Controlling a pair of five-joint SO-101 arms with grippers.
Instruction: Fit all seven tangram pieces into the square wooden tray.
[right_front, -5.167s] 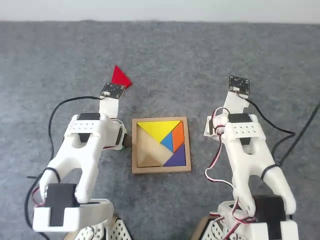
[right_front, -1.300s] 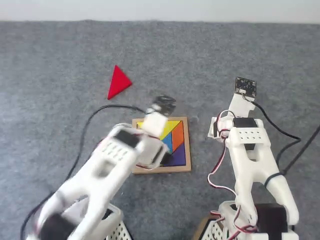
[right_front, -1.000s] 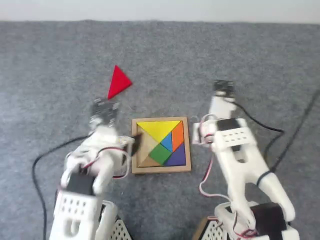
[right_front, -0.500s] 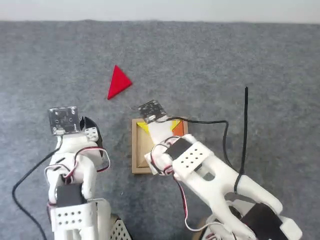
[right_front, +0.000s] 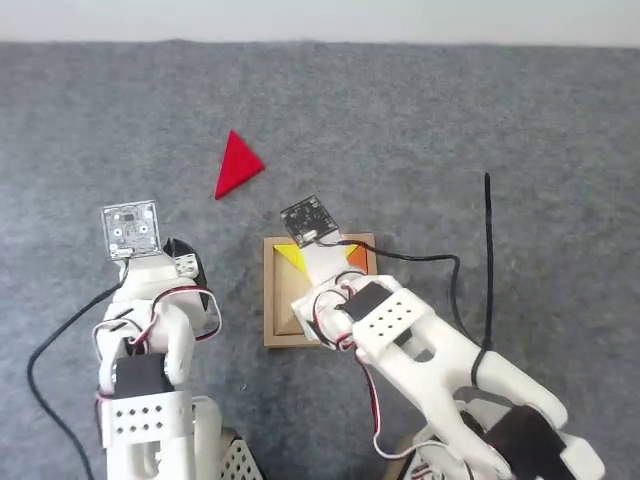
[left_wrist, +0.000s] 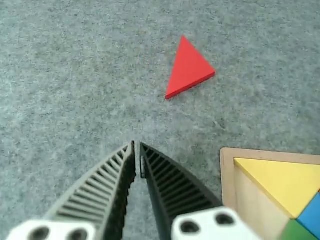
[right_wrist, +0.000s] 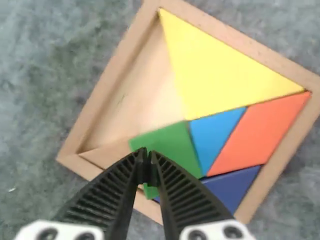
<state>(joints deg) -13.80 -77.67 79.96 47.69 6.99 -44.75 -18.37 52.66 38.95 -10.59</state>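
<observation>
Two arms stand at the grey table (right_front: 480, 110) in the high view: we see the left arm (right_front: 150, 330) beside the wooden tray (right_front: 270, 305), and the right arm (right_front: 410, 340) slanting across the tray and covering most of it. The red triangle (right_front: 238, 166) lies on the table, apart from the tray. From the left wrist we see the left claw (left_wrist: 136, 146) closed to a thin slit, holding nothing, above the table near the tray's corner. From the right wrist we see the right claw (right_wrist: 145, 154) closed, tips together over the green square (right_wrist: 167, 145); we cannot tell whether they touch it. That square sits in the tray beside the blue piece (right_wrist: 212, 140), with the yellow triangle (right_wrist: 220, 75), orange piece (right_wrist: 255, 132) and purple piece (right_wrist: 227, 187).
</observation>
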